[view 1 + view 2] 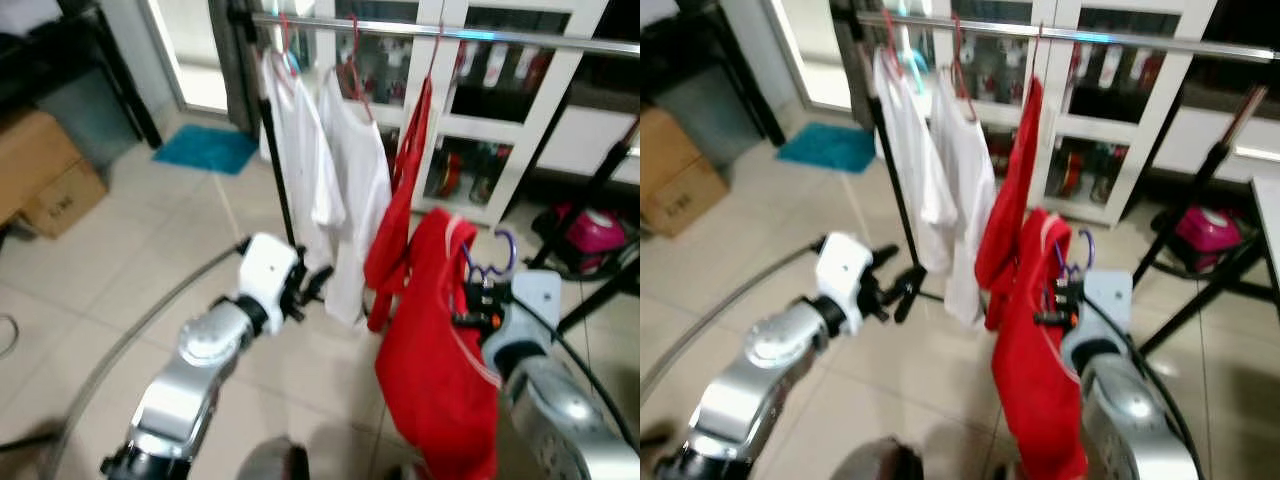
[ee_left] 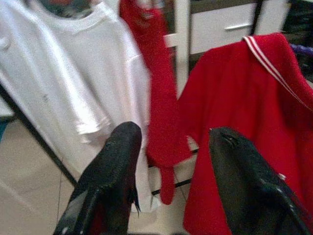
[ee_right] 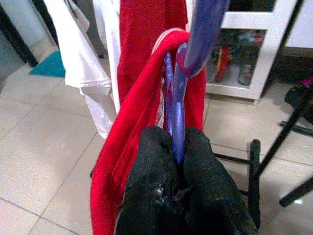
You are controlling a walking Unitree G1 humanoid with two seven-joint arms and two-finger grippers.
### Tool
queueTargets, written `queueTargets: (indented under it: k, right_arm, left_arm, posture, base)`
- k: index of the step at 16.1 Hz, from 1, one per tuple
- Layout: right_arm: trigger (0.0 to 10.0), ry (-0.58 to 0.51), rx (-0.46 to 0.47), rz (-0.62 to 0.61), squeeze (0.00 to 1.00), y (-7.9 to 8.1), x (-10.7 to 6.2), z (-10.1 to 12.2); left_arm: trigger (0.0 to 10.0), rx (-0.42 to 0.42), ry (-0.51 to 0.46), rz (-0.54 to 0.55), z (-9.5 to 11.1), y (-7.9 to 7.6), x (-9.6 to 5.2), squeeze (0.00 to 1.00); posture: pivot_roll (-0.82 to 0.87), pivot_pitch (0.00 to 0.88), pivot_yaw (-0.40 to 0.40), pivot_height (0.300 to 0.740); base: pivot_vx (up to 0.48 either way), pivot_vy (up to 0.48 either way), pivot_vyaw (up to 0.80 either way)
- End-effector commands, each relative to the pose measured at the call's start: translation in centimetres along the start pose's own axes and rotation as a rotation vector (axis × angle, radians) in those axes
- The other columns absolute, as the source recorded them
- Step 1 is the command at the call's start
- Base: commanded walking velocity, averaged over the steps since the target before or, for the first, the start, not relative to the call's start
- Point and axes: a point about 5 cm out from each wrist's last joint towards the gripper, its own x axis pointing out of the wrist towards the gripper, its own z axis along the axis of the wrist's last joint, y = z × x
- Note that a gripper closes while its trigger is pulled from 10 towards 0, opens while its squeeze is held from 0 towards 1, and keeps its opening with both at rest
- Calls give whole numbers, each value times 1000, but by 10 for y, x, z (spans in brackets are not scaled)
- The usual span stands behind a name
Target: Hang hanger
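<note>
- My right gripper (image 3: 176,161) is clamped on the purple hanger (image 3: 178,112), which carries a red shirt (image 1: 435,340).
- The hanger is low beside me, well below the rail (image 1: 420,32); I judge the hanging still undone.
- Two white shirts (image 1: 330,170) and a red garment (image 1: 400,210) already hang there.
- My left gripper (image 2: 171,161) is open and empty, near the white shirts.
- Left to do: lift the hook onto the rail and let go.
</note>
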Motion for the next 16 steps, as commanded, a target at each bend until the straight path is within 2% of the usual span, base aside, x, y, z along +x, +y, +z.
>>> queueTargets:
  k: [1,16]
  right_arm:
    - [0,-45,-5,13,0,3,0,7]
    - [0,-45,-5,13,0,3,0,7]
  left_arm:
    - [10000,18,2,7,1,4,-1,0]
    - [10000,18,2,7,1,4,-1,0]
  posture:
    - [-7,71,50,740]
    - [-7,71,50,740]
  base:
    - [-266,0,0]
    - [-266,0,0]
